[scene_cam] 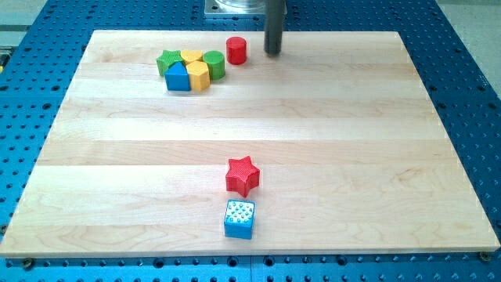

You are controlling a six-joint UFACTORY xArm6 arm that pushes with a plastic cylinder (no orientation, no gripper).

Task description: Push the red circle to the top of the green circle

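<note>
My tip (272, 52) sits just right of the red circle (236, 50) near the counter's (329, 141) top edge, no claw showing so its state can't be told, red circle just right of the green circle (215, 63), maybe touching.

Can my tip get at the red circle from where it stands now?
Probably yes. My tip stands just to the view's right of the red circle, with bare board between them. The green circle sits on the red one's far side, toward the view's lower left.
</note>
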